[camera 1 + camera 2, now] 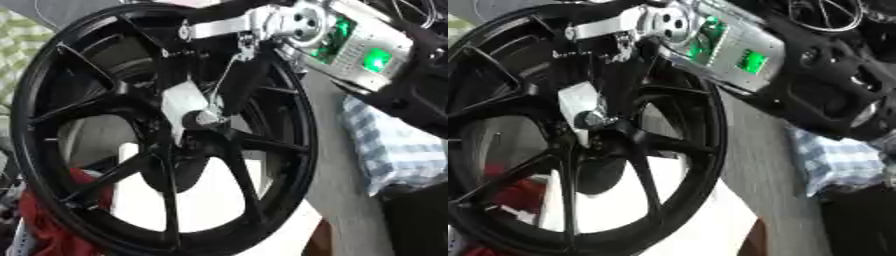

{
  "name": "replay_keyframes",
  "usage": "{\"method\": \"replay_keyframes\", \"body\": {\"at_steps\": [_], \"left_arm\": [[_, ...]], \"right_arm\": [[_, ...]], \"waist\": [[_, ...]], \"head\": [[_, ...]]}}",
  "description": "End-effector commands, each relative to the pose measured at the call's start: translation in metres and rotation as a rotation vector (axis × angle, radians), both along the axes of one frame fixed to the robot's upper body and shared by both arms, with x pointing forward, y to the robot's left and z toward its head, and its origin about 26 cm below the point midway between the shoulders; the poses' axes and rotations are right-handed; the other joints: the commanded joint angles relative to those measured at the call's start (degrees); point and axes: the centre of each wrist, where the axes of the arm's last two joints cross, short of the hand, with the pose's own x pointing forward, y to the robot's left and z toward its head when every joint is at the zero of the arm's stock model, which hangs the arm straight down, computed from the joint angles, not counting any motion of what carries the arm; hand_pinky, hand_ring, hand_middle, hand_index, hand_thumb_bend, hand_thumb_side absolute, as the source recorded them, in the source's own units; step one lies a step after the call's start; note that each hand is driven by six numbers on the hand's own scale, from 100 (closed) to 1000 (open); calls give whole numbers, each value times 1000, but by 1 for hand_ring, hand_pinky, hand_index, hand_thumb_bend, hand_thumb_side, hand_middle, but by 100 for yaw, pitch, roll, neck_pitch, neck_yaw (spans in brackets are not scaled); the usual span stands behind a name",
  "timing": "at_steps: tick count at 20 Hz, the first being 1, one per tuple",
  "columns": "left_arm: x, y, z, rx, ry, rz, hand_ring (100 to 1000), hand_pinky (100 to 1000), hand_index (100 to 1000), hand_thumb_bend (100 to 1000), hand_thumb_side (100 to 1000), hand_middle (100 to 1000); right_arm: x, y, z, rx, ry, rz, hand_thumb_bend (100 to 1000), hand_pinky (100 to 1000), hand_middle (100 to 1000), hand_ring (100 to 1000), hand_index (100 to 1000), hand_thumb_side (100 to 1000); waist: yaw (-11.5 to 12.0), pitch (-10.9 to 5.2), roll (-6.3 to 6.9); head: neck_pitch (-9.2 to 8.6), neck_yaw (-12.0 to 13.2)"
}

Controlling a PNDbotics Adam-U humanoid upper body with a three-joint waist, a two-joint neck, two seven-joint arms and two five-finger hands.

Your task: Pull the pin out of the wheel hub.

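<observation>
A black spoked wheel point(52, 75) stands tilted and fills most of both views. At its hub point(179, 142) a round silver pin point(206, 118) sticks out. My right arm, silver with green lights point(350, 45), comes in from the upper right. Its black right hand point(188, 97) reaches down over the spokes to the hub, and a pale fingertip point(577, 102) lies against the pin, with the hand pinched on it. Black on black hides most of the hand's outline. My left hand shows in no view.
A blue-and-white checked cloth point(398, 150) lies on the grey table right of the wheel. Something red point(48, 222) sits behind the lower left spokes. A white sheet point(210, 200) shows through the lower spokes. A dark object point(416, 220) is at the lower right.
</observation>
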Motion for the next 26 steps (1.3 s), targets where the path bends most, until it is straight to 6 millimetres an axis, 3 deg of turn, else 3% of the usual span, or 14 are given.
{"method": "replay_keyframes", "body": {"at_steps": [1, 21, 26], "left_arm": [[-2, -1, 6, 22, -17, -5, 638, 881, 780, 100, 802, 584], [-2, -2, 4, 16, -9, -4, 636, 883, 780, 100, 804, 583], [-2, -3, 3, 14, -4, -2, 636, 885, 779, 100, 806, 582]], "right_arm": [[-2, -6, 7, -15, -25, -14, 334, 733, 620, 743, 677, 100], [9, -10, 1, -57, -32, -12, 319, 741, 671, 760, 721, 100], [11, -11, 1, -47, -35, -17, 285, 732, 615, 741, 679, 100]], "waist": [[4, -104, 67], [42, -80, 67], [46, -77, 67]], "head": [[-83, -19], [-124, -33], [-137, -37]]}}
